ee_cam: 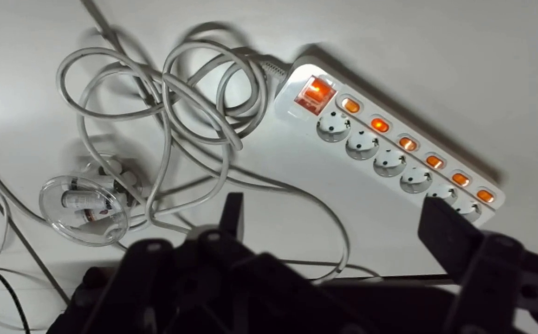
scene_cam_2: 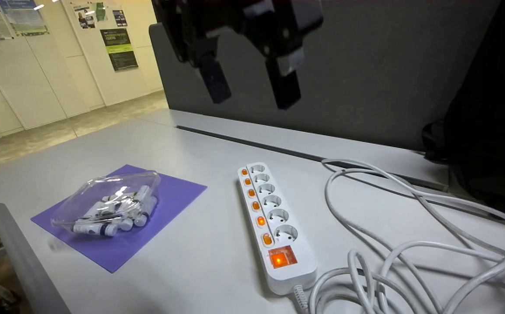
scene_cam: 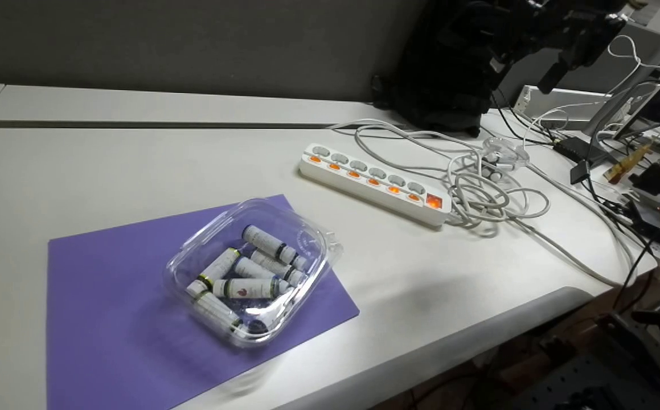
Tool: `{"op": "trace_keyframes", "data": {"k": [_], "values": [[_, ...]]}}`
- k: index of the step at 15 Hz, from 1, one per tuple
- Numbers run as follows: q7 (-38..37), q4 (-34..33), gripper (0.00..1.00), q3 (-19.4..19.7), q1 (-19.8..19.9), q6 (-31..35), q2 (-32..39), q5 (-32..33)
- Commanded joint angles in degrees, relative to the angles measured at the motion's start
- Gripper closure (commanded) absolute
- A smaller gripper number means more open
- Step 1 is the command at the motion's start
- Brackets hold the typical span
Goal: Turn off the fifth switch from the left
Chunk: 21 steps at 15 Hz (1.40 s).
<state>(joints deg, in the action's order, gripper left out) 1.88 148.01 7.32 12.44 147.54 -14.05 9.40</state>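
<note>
Across the desk (scene_cam: 136, 165), left to right in an exterior view, the tub (scene_cam: 270, 215) comes first: well apart from the strip (scene_cam: 364, 193), so only a careless sweep should threaten it. On the strip, my target, the fifth switch (scene_cam: 393, 189), glows between the fourth switch (scene_cam: 373, 181) and the sixth switch (scene_cam: 414, 197); all are tiny, and an offset press could tip a neighbour. The wrist view reverses their order, so counting from its left would mislead me. Past the sixth sits the main switch (scene_cam: 434, 201), where an overshoot might cut everything. The cord (scene_cam: 469, 212) tangles just beyond that end; if I snag it, the strip could slide. Farther right, my fingers (scene_cam: 552, 78) hang high, apart and holding nothing; pressing that way, I'd probably straddle the switch.
</note>
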Motion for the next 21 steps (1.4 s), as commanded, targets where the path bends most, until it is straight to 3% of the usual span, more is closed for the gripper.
{"op": "trace_keyframes", "data": {"k": [1,4,11,17,18,21], "values": [[-6.1,-1.9,0.33,-0.6,1.3,5.0,7.1,3.7],[-7.7,-3.5,0.55,-0.2,0.5,5.9,12.0,5.5],[-4.2,-8.3,0.99,0.0,-2.9,5.5,21.0,-1.0],[-2.7,-13.1,1.00,-0.9,-5.0,4.7,26.8,-5.2],[-3.0,-10.6,0.99,-0.4,-5.1,5.9,25.1,-4.4],[-2.8,-11.9,0.99,-0.5,-5.5,5.9,26.7,-4.9]]}}
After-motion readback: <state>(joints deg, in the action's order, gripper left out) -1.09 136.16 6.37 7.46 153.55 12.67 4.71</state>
